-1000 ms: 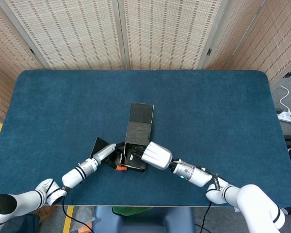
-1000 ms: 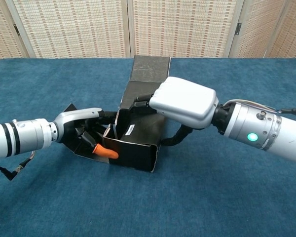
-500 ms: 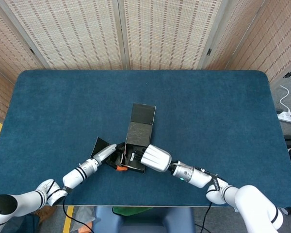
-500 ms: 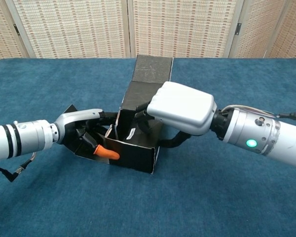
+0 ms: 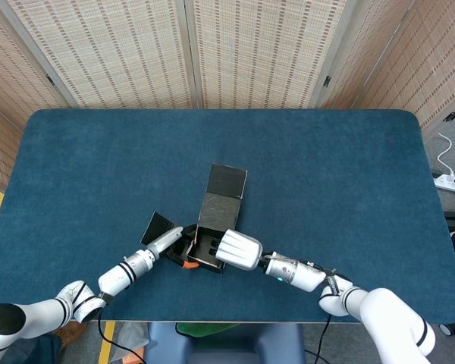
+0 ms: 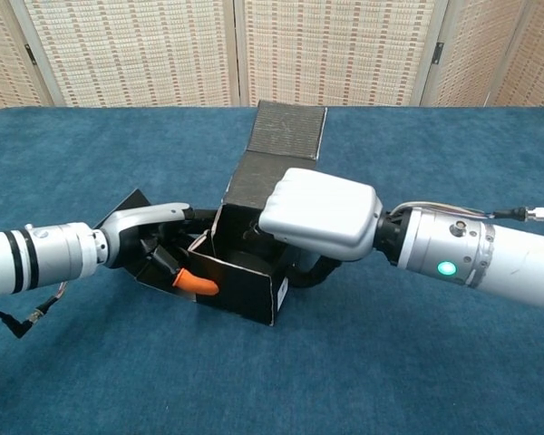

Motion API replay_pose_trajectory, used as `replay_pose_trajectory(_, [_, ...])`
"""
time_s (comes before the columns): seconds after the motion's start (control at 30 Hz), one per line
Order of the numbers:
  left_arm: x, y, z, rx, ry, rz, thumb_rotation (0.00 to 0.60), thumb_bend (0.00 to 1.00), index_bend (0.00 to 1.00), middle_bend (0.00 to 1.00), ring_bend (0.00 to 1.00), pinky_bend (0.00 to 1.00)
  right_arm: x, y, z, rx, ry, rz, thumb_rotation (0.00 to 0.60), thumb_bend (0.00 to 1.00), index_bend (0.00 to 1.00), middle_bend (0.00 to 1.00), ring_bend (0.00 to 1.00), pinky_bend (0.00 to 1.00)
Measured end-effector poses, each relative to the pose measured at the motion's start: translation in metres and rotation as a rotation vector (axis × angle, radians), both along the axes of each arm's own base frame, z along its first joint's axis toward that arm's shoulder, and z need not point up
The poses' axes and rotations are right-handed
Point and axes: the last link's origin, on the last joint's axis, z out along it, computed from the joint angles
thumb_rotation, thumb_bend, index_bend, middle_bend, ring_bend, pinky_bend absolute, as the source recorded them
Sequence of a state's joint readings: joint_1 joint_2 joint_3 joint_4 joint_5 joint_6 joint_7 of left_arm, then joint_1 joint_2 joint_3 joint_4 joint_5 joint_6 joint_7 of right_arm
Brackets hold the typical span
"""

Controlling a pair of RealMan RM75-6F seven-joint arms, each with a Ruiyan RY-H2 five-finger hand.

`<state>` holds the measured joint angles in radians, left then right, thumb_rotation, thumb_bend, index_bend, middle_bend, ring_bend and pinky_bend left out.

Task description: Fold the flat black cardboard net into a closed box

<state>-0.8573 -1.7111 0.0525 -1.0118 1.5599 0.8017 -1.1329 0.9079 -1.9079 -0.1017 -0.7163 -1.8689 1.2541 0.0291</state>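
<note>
Black cardboard box (image 6: 240, 281), half folded, is gripped by the left hand (image 6: 154, 243) and right hand (image 6: 317, 213).

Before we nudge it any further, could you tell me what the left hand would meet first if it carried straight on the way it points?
Most likely the left wall of the half-folded black box: the left hand already points at it, though depth is unclear.

White-shelled robot hand (image 6: 319, 214), silver wrist, green light, orange fingertip
</note>
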Motion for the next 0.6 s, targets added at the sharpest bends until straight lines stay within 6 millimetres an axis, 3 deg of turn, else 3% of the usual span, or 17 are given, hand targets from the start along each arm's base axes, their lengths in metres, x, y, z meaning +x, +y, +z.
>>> replay_pose_trajectory(0.2, [-0.001,0.000,0.001,0.000,-0.005,0.009,0.600,0.22,0.29,0.31,0.56,0.82,0.001,-0.004,0.003,0.005,0.022,-0.004,0.600,0.33,0.86,0.98,0.82,1.00])
replay_pose_trajectory(0.4, [-0.002,0.001,0.002,0.008,-0.008,0.020,0.600,0.22,0.29,0.31,0.56,0.81,-0.003,-0.007,0.009,-0.003,0.053,0.008,0.600,0.32,0.90,0.99,0.81,1.00])
replay_pose_trajectory(0.47, [-0.002,0.001,0.003,0.014,-0.011,0.024,0.600,0.22,0.29,0.32,0.56,0.80,-0.005,-0.009,0.013,-0.013,0.055,0.009,0.600,0.30,0.86,0.90,0.78,1.00])
replay_pose_trajectory(0.5, [-0.002,0.001,0.003,0.019,-0.012,0.026,0.600,0.22,0.29,0.32,0.56,0.78,-0.006,-0.010,0.014,-0.019,0.057,0.010,0.600,0.27,0.78,0.79,0.76,1.00])
replay_pose_trajectory(0.57, [-0.002,0.001,0.004,0.029,-0.011,0.028,0.600,0.22,0.28,0.31,0.53,0.76,-0.008,-0.013,0.019,-0.032,0.064,0.009,0.600,0.18,0.56,0.58,0.71,1.00])
replay_pose_trajectory(0.6, [-0.002,0.001,0.005,0.037,-0.011,0.030,0.600,0.22,0.27,0.31,0.48,0.72,-0.009,-0.014,0.020,-0.038,0.068,0.006,0.600,0.12,0.39,0.42,0.68,1.00])
